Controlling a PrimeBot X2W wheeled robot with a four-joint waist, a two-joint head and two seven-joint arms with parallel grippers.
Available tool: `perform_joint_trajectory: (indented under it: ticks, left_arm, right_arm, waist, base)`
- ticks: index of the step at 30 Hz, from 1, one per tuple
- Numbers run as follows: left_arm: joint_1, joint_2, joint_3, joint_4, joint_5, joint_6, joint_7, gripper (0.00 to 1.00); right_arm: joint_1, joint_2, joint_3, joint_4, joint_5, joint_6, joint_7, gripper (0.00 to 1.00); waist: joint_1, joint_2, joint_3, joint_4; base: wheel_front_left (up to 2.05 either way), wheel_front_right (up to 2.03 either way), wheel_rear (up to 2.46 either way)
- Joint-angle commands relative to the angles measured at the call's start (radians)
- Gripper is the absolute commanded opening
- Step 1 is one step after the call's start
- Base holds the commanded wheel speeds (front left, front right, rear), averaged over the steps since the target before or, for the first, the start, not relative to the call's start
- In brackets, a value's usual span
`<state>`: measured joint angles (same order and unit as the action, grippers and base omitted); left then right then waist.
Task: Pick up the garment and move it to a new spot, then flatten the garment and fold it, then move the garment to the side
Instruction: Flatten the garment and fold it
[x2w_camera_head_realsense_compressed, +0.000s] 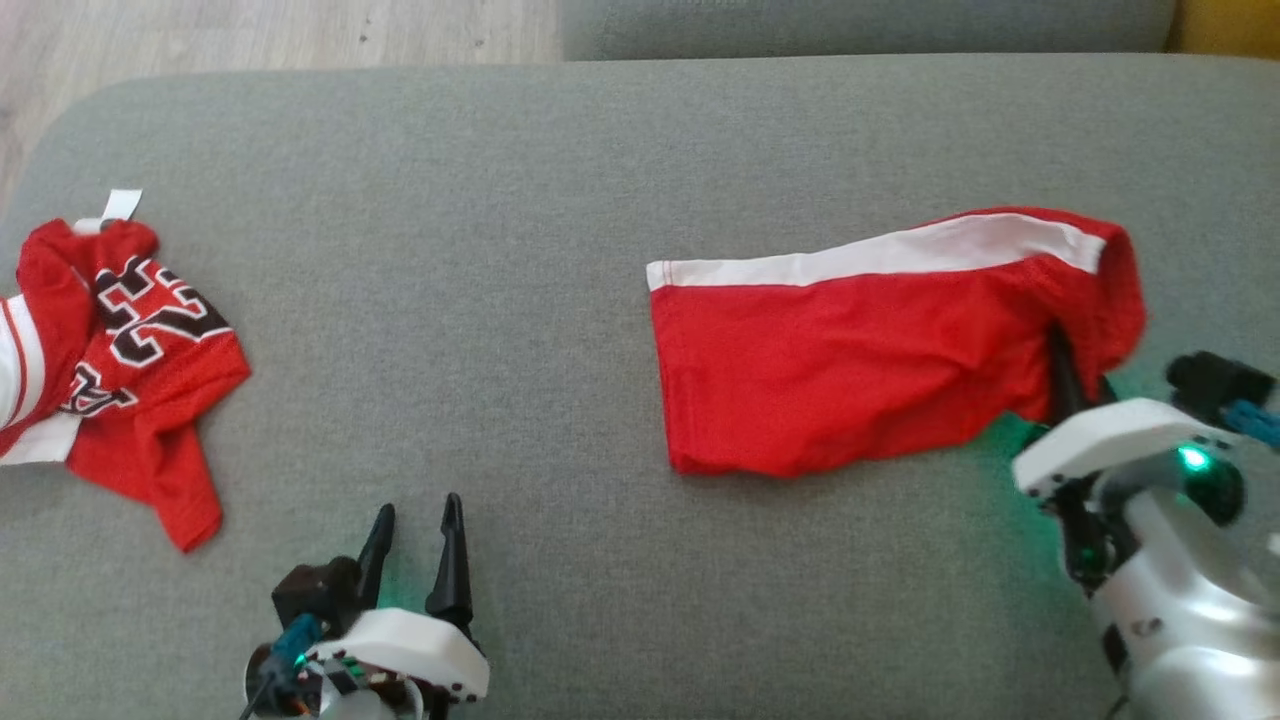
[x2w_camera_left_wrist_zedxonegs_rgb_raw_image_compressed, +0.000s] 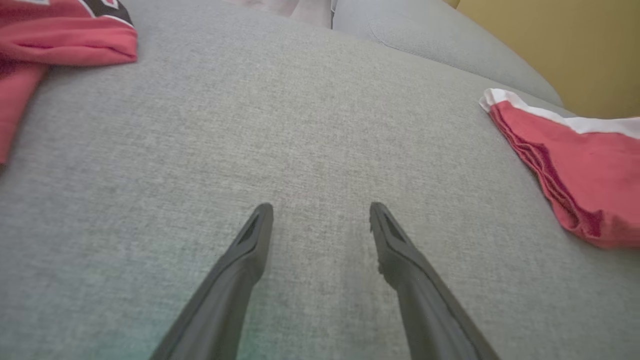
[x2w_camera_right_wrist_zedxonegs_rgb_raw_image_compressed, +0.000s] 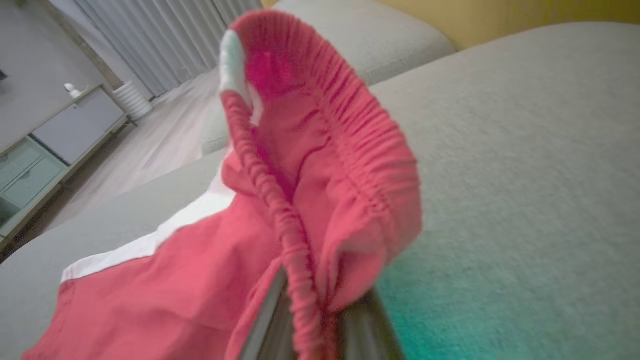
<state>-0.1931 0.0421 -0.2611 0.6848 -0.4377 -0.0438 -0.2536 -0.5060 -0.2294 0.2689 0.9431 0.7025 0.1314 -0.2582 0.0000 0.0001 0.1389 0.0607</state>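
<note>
1. Grey woven upholstery of the sofa seat (x2w_camera_head_realsense_compressed: 560, 160) served as my work surface. It was broad and flat, which gave room to spread and fold a garment.
2. Red shorts (x2w_camera_head_realsense_compressed: 840, 370) with a white side stripe lay on the right half of the seat, leg hems pointing toward the middle and most of the cloth resting flat. They looked doubled over along their length, so I judged the fold done and the move to the side to be the step in hand.
3. Red jersey (x2w_camera_head_realsense_compressed: 130, 350) with black-and-white numerals sat crumpled at the far left edge, well apart from the shorts and out of my working area.
4. Elastic waistband (x2w_camera_right_wrist_zedxonegs_rgb_raw_image_compressed: 350, 130) stood lifted off the cushion in a loop, because that was the end I had hold of.
5. My right gripper (x2w_camera_head_realsense_compressed: 1063, 380) was clamped shut on the gathered waistband at the shorts' right end. I reckoned a thick seam gave a firmer pinch than thin mesh.
6. My left gripper (x2w_camera_head_realsense_compressed: 418, 505) hovered over bare cushion near the front edge, jaws spread wide and holding nothing, clear of the cloth.
</note>
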Motion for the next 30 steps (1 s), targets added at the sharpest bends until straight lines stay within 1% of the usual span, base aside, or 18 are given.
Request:
perform_joint_trajectory:
  ticks: [1,6,7,10,13,14,15,16,19,20,23,27,29,30]
  left_arm:
    - [-0.007,0.008,0.02,-0.025,-0.009,0.007,-0.008,1.0]
    - [-0.012,0.008,0.004,-0.028,-0.007,0.01,-0.008,1.0]
    - [-0.012,0.008,0.004,-0.028,-0.007,0.01,-0.008,1.0]
    - [-0.015,0.008,-0.007,-0.03,-0.009,0.01,-0.008,1.0]
    - [-0.018,0.008,-0.023,-0.032,-0.014,0.011,-0.008,1.0]
    - [-0.019,0.008,-0.026,-0.033,-0.018,0.012,-0.008,1.0]
    - [-0.02,0.008,-0.031,-0.033,-0.022,0.013,-0.008,1.0]
    - [-0.02,0.008,-0.035,-0.033,-0.023,0.015,-0.008,1.0]
    - [-0.019,0.008,-0.037,-0.037,-0.025,0.022,-0.008,1.0]
    - [-0.02,0.008,-0.032,-0.039,-0.024,0.024,-0.008,1.0]
    - [-0.025,0.008,-0.008,-0.059,-0.006,0.029,-0.008,1.0]
    - [-0.024,0.008,0.035,-0.1,0.043,0.036,-0.008,1.0]
    - [-0.02,0.008,0.061,-0.128,0.074,0.043,-0.008,1.0]
    - [-0.018,0.008,0.073,-0.144,0.092,0.047,-0.008,1.0]
  right_arm:
    - [-0.029,0.027,0.041,-0.051,-0.016,-0.001,-0.003,0.0]
    - [-0.033,0.109,0.142,-0.13,-0.01,-0.001,0.03,0.0]
    - [-0.033,0.109,0.142,-0.13,-0.01,-0.001,0.03,0.0]
    - [-0.03,0.142,0.217,-0.168,-0.006,-0.001,0.069,0.0]
    - [-0.035,0.164,0.27,-0.163,-0.01,-0.001,0.104,0.0]
    - [-0.041,0.168,0.287,-0.153,-0.021,-0.001,0.111,0.51]
    - [-0.047,0.172,0.3,-0.149,-0.028,-0.001,0.107,0.97]
    - [-0.051,0.175,0.314,-0.145,-0.032,-0.001,0.103,1.0]
    - [-0.053,0.178,0.351,-0.149,-0.027,-0.001,0.083,1.0]
    - [-0.051,0.178,0.364,-0.156,-0.019,-0.001,0.076,1.0]
    - [-0.051,0.179,0.382,-0.142,-0.051,-0.001,0.038,1.0]
    - [-0.038,0.179,0.333,-0.126,-0.076,-0.001,0.004,1.0]
    - [-0.031,0.179,0.279,-0.126,-0.107,-0.001,-0.002,1.0]
    - [-0.027,0.178,0.237,-0.144,-0.135,-0.001,-0.002,1.0]
  waist:
    - [0.0,-0.0001,-0.004,-0.002]
    - [0.0,-0.0001,-0.006,0.019]
    - [0.0,-0.0001,-0.006,0.019]
    - [0.0,-0.0001,-0.005,0.047]
    - [0.0,-0.0001,-0.001,0.079]
    - [0.0,-0.0001,0.0,0.089]
    - [0.0,-0.0001,0.001,0.102]
    - [0.0,-0.0001,0.002,0.11]
    - [0.0,-0.0001,0.002,0.126]
    - [0.0,-0.0001,0.002,0.127]
    - [0.0,-0.0001,-0.003,0.116]
    - [0.0,-0.0001,-0.017,0.079]
    - [0.0,-0.0001,-0.022,0.056]
    - [0.0,-0.0001,-0.024,0.046]
  base:
    - [0.0,0.0,0.0]
    - [0.0,0.0,0.0]
    - [0.0,0.0,0.0]
    - [0.0,0.0,0.0]
    - [0.0,0.0,0.0]
    - [0.0,0.0,0.0]
    - [0.0,0.0,0.0]
    - [0.0,0.0,0.0]
    - [0.0,0.0,0.0]
    - [0.0,0.0,0.0]
    - [0.0,0.0,0.0]
    - [0.0,0.0,0.0]
    - [0.0,0.0,0.0]
    - [0.0,0.0,0.0]
